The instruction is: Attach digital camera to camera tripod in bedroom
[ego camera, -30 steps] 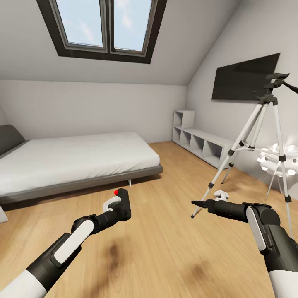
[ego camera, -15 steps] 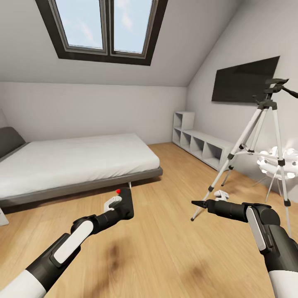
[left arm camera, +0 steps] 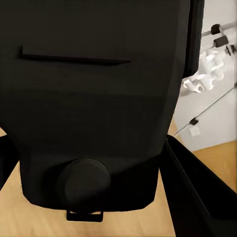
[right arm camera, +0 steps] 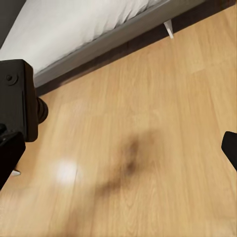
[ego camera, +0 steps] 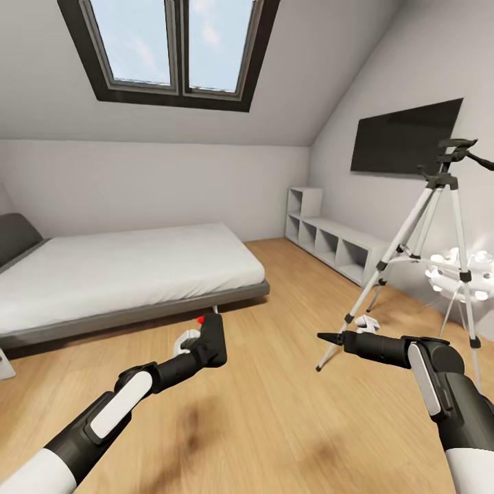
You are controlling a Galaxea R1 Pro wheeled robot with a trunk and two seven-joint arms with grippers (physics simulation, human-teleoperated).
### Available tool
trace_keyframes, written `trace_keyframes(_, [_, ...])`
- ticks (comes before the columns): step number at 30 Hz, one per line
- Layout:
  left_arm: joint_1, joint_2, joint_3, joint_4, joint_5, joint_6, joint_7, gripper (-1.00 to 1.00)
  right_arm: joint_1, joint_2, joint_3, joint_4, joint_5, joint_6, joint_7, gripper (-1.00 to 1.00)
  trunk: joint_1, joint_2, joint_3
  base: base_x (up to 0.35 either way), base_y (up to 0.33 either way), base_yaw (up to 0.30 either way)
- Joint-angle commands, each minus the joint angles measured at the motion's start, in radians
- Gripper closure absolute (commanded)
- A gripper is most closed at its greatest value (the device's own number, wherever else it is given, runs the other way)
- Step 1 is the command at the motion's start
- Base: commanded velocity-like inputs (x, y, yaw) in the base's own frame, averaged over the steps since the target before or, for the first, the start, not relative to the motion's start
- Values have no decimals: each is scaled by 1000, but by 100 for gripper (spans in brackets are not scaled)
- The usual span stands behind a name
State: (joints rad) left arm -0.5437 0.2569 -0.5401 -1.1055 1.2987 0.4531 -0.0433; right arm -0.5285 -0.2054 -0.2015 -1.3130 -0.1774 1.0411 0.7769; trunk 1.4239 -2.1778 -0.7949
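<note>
Compared with a second ago, the left gripper [ego camera: 206, 345] has carried the digital camera [ego camera: 212, 340] a little to the right over the floor [ego camera: 288, 412], and the head view has tilted slightly, so the camera tripod [ego camera: 439, 261] sits a touch lower in the picture. The right arm looks unchanged.

The left gripper is clamped on the one digital camera, held in the air above the floor just in front of the bed's near edge; the red dot on its top shows in the head view. In the left wrist view the camera [left arm camera: 94, 98] fills the space between the gripper's fingers, its round knob facing the lens. In the right wrist view the camera [right arm camera: 17, 98] shows as a black box beside the bed's grey frame.

The right gripper [ego camera: 328, 337] points left across the floor, holding nothing; whether its jaws are parted or closed I cannot tell.

There is one tripod, standing upright on the floor by the right wall, well apart from the camera, with three pale legs and a black head. One bed [ego camera: 123, 274], one skylight [ego camera: 171, 48] with two panes, one dark wall panel [ego camera: 405, 134], one low white shelf unit [ego camera: 336, 240] and one white lamp [ego camera: 460, 274] are in the bedroom.
</note>
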Motion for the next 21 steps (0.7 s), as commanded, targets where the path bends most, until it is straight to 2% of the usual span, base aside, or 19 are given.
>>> trace_keyframes(1, [-1,0,-1,1,2,2,-8,100,-1,0,-1,0,-2,6,1,-100,-4,7,2,0,0,0])
trace_keyframes(21, [-1,-1,-1,4,2,2,-16,100,-1,1,-1,0,-2,6,1,-100,-81,147,65,0,0,0])
